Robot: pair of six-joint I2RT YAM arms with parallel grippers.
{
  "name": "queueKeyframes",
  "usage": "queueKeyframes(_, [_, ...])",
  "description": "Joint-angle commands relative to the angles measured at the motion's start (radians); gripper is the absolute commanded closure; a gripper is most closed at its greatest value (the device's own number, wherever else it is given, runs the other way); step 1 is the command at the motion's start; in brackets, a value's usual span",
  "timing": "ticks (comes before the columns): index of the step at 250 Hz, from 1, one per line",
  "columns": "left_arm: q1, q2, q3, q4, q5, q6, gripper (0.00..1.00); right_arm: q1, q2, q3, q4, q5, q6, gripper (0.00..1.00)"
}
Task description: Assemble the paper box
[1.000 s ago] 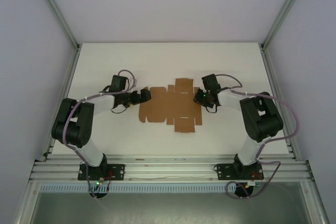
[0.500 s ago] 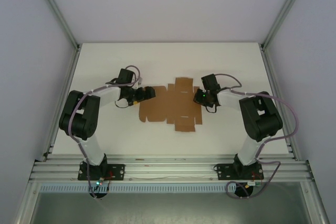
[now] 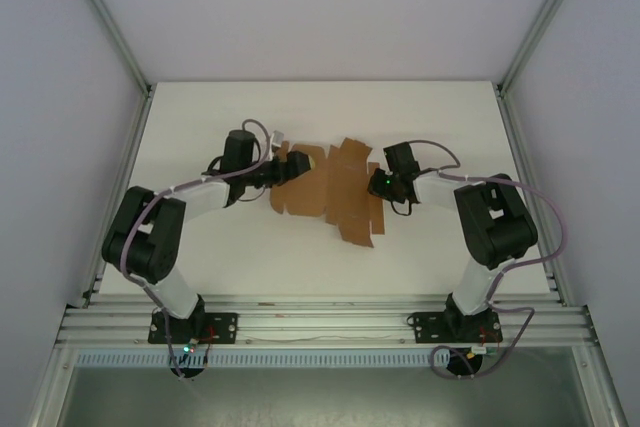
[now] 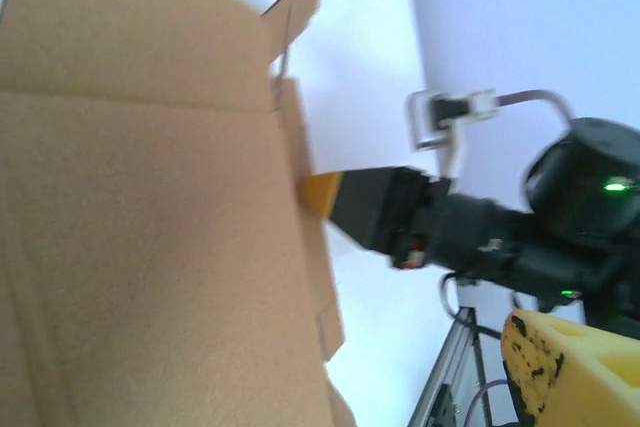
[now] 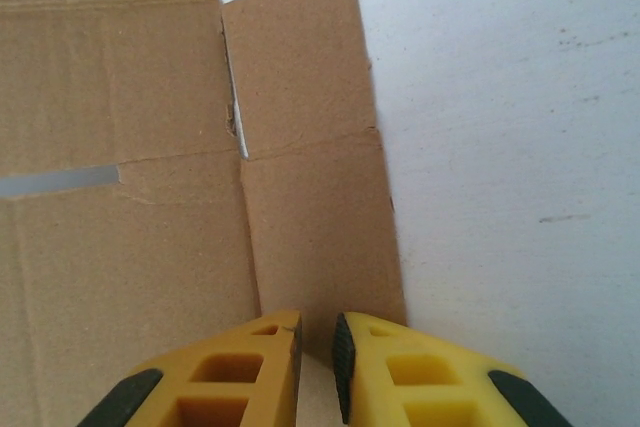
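The paper box [image 3: 330,192] is a flat brown die-cut sheet lying skewed in the middle of the white table. My left gripper [image 3: 300,164] is over the sheet's left part. In the left wrist view the cardboard [image 4: 150,227] fills the left side and hides one finger. The other yellow finger [image 4: 565,372] stands far off at the lower right, so the jaws look wide open. My right gripper [image 3: 377,185] sits at the sheet's right edge. Its fingertips [image 5: 317,347] are nearly together on a narrow flap [image 5: 310,207]. From the left wrist view, the right gripper [image 4: 375,209] touches the cardboard's edge.
The white table [image 3: 450,117] has bare room behind and on both sides of the sheet. Aluminium frame posts and pale walls close it in left, right and back. A metal rail [image 3: 320,322] with both arm bases runs along the near edge.
My left gripper has reached right and toward the back, onto the sheet's left part. The sheet has turned, its left end swinging toward the back. The right arm has stayed put.
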Motion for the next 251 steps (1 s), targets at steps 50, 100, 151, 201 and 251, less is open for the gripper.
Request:
queueKeyframes(50, [-0.004,-0.087,0.085,-0.379,-0.261,0.229,0.28,-0.001,0.054,-0.070,-0.136,0.091,-0.020,0.78])
queueKeyframes(100, [-0.009,-0.112,0.085,-0.481,-0.356,0.261,0.47,-0.001,0.046,-0.055,-0.154,0.090,-0.024,0.78])
queueKeyframes(151, [-0.013,-0.125,0.078,-0.496,-0.408,0.285,0.90,0.000,0.007,-0.055,-0.154,0.099,-0.028,0.76])
queueKeyframes(201, [-0.016,-0.135,0.072,-0.453,-0.406,0.279,1.00,-0.003,-0.066,-0.049,-0.139,0.089,-0.037,0.72])
queueKeyframes(251, [-0.016,-0.226,0.109,-0.372,-0.335,0.293,1.00,-0.066,-0.258,-0.008,-0.156,0.019,-0.080,0.46])
